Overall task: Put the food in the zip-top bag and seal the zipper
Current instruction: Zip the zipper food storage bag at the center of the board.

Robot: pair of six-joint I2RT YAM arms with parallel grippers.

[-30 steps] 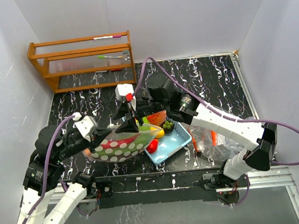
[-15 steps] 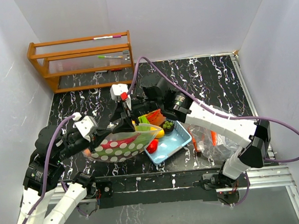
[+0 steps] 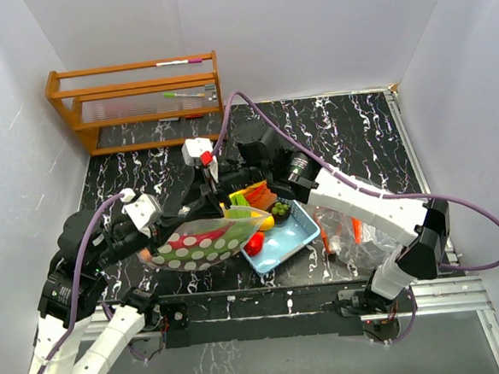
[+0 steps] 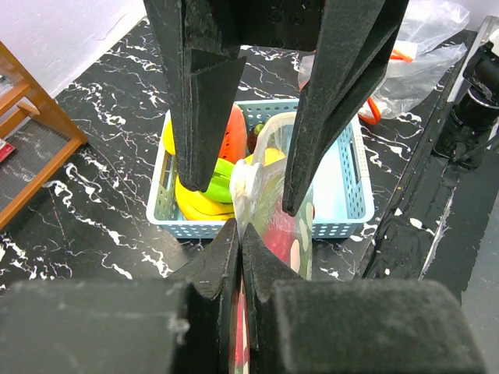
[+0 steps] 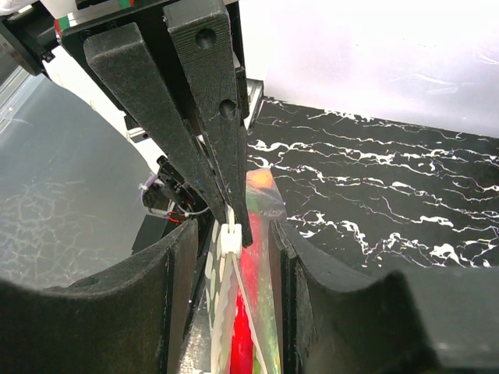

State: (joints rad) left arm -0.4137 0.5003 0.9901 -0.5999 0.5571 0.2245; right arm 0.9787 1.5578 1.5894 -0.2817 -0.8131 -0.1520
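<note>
The zip-top bag [image 3: 204, 246], dotted white over red and green, hangs on edge between both grippers. My left gripper [image 3: 168, 229] is shut on its left end; the pinch shows close up in the left wrist view [image 4: 240, 231]. My right gripper [image 5: 232, 231] straddles the bag's top edge, jaws open, with a narrow gap on each side. The white zipper slider [image 5: 230, 238] sits between them. Food lies in the light-blue basket [image 3: 297, 235]: yellow bananas [image 4: 195, 204], a green piece [image 4: 222, 175] and a red piece [image 3: 253, 244]. What the bag holds is unclear.
A wooden rack [image 3: 136, 101] stands at the back left. A crumpled clear plastic bag with orange items [image 3: 355, 231] lies right of the basket. White walls close in the table on three sides.
My right gripper has shifted a little left along the bag's top edge and its jaws have narrowed. The left gripper and the bag have stayed put.
</note>
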